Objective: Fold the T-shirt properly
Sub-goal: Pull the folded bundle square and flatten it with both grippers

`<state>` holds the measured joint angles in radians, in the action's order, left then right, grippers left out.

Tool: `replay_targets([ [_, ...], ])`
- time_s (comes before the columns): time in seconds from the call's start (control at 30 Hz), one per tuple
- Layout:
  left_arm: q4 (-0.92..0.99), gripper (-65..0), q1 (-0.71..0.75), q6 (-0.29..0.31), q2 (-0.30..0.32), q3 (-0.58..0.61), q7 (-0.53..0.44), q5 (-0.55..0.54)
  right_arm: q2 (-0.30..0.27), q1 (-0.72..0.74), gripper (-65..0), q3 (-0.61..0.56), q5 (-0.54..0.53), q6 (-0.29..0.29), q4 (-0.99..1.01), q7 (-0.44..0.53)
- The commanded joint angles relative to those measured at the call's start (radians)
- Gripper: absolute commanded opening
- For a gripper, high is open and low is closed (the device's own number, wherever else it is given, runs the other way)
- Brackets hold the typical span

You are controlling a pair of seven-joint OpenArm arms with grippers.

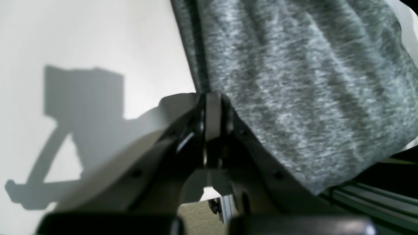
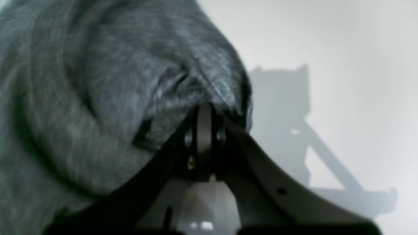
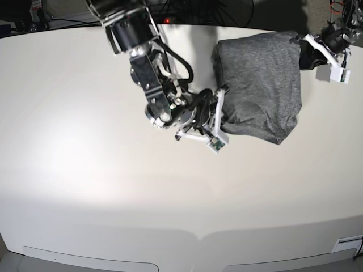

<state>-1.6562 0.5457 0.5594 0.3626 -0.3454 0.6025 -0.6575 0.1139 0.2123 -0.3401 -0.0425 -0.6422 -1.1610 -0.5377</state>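
Note:
The heather-grey T-shirt hangs stretched between my two grippers above the white table, at the back right in the base view. The left gripper is shut on its upper right edge; in the left wrist view the fabric runs up from the closed fingertips. My right gripper is shut on the shirt's left edge, and in the right wrist view bunched cloth wraps over the closed tips. The lower part of the shirt sags to a pointed corner.
The white table spreads wide to the front and left. Cables and dark equipment line the far edge. An aluminium rail shows past the table's edge in the left wrist view.

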Motion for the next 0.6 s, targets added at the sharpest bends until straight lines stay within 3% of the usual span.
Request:
replay_targets([
  [0.0, -0.017, -65.0, 0.006, 0.009, 0.014, -0.007, -0.015, -0.012, 0.011, 0.043, -65.0, 0.0, 0.019, 0.019, 0.014, 0.025],
  [0.13, -0.016, -65.0, 0.006, 0.009, 0.014, -0.007, -0.011, -0.012, 0.011, 0.12, -65.0, 0.0, 0.068, 0.043, 0.087, 0.045],
  [0.3, 0.013, -65.0, 0.002, 0.009, 0.009, -0.007, -0.087, -0.012, 0.01, 0.167, -65.0, 0.001, 0.122, 0.083, 0.09, 0.051],
  [0.4, 0.055, -65.0, -0.018, 0.01, -0.016, -0.005, -0.12, -0.007, 0.005, 0.173, -65.0, 0.001, 0.125, 0.088, 0.09, 0.049],
  [0.57, 0.151, -65.0, -0.107, 0.01, -0.087, 0.027, -0.129, 0.093, 0.005, 0.18, -65.0, 0.001, 0.114, 0.089, 0.09, 0.051],
])
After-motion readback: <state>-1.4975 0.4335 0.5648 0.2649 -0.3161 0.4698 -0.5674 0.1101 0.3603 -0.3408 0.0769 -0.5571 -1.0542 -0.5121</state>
